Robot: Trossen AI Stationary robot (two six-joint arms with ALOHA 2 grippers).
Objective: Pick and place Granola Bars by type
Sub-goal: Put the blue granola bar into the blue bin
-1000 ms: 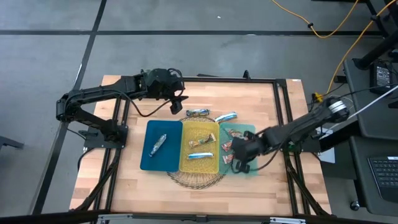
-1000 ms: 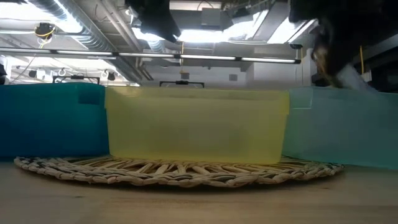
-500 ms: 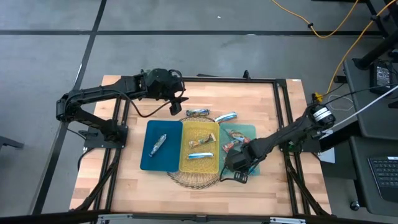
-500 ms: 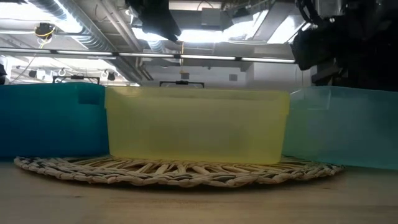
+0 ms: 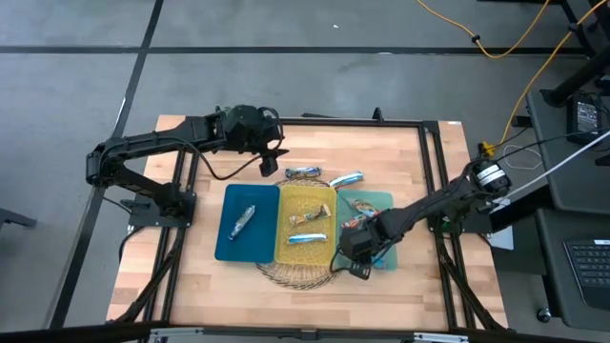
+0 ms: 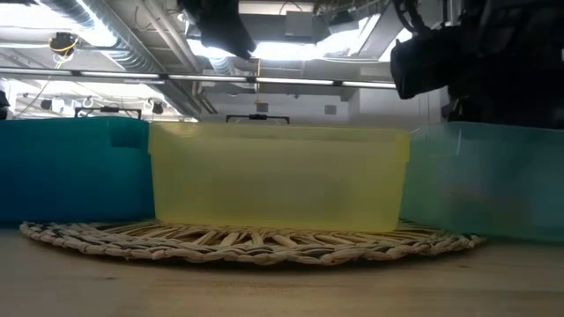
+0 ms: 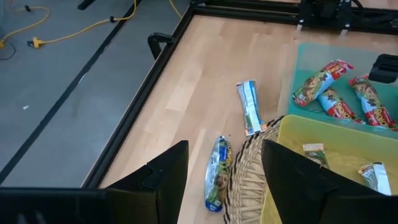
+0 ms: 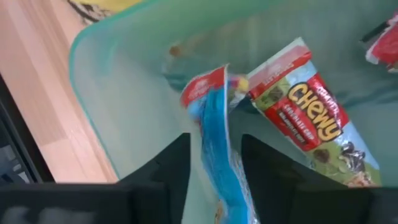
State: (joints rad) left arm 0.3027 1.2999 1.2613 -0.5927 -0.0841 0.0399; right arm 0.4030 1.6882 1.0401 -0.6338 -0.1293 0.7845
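Sitting side by side on a round woven wicker mat (image 5: 300, 273) are three translucent plastic bins — a deep blue bin (image 5: 229, 248), a yellow bin (image 5: 307, 195) and a pale teal bin (image 5: 383, 200) — on the pale wooden table (image 5: 400, 152).

The right gripper (image 8: 211, 158) is at the near corner of the teal bin, its two dark fingers opening around a blue wrapped bar (image 8: 214, 134); the bar stands up between the fingers, its crimped red-white end just above the tips. Beside it on the bin floor lies a red "Chewy" bar (image 8: 305, 118), glossy and flat, close to the blue one's end. In the high view more red-orange bars (image 5: 355, 205) lie in the same bin.

The left gripper (image 7: 224, 171) hovers over the table's far side, fingers spread apart with nothing between them. Below it, a silvery-green bar (image 7: 216, 174) lies against the mat's edge, and a blue-white bar (image 7: 250, 107) lies on bare wood just beyond — both clear of the fingers.

One silvery bar (image 5: 242, 220) lies in the blue bin; two bars (image 5: 307, 229) lie in the yellow one.
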